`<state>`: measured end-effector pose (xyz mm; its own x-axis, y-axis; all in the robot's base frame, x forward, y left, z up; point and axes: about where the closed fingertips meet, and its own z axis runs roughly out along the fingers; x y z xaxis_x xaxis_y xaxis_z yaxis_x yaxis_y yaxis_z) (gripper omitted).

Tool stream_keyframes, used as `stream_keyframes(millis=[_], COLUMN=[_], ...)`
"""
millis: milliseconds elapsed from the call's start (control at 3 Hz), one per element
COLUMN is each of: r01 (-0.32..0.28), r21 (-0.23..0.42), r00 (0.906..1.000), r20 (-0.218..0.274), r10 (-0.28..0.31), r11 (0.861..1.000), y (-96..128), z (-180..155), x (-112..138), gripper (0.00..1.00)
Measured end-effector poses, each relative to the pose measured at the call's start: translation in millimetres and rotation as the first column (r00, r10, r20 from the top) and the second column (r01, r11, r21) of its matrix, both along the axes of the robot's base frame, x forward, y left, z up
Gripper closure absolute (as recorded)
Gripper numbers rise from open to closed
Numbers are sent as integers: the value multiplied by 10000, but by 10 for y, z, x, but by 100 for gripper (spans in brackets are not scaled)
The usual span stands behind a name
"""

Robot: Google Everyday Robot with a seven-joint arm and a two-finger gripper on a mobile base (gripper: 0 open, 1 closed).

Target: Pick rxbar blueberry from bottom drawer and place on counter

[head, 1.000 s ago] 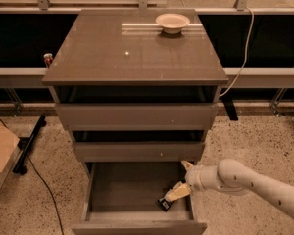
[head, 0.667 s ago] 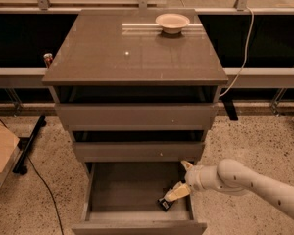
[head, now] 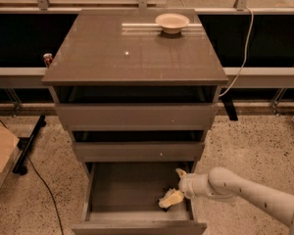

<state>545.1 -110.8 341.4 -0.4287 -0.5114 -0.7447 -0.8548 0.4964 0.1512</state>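
Note:
The bottom drawer [head: 112, 190] is pulled open below the two upper drawers. My gripper [head: 170, 199] reaches into it from the right and sits low at the drawer's front right corner. Only a dark sliver of the rxbar blueberry [head: 165, 192] shows right at the gripper; the rest is hidden under it. The gripper is open and does not hold the bar. The glossy grey-brown counter [head: 117, 53] tops the cabinet.
A round pale bowl [head: 172, 22] stands at the back right of the counter. The two upper drawers [head: 137, 116] stick out slightly above the open one. A cardboard box [head: 0, 153] and a black cable lie on the floor at left.
My gripper has moved slightly down and left onto the dark bar, which now shows less than before. The drawers and the bowl have not moved.

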Motion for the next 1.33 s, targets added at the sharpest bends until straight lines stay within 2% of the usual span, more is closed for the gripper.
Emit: stream_keyframes(millis=[333,667,1000,1333], r01=[8,73,650,1067], r21=[209,335,304,304], r00=[10000,9999,9978,9943], r20=[94,131,126,61], r10=[-10,-77,-654,-1069], r11=[9998,9994,9974,9938], y=[59,87,87,70], z=[-502,-826,-1376,-1667], x=[10,29,97,165], gripper=[0,0,0,0])
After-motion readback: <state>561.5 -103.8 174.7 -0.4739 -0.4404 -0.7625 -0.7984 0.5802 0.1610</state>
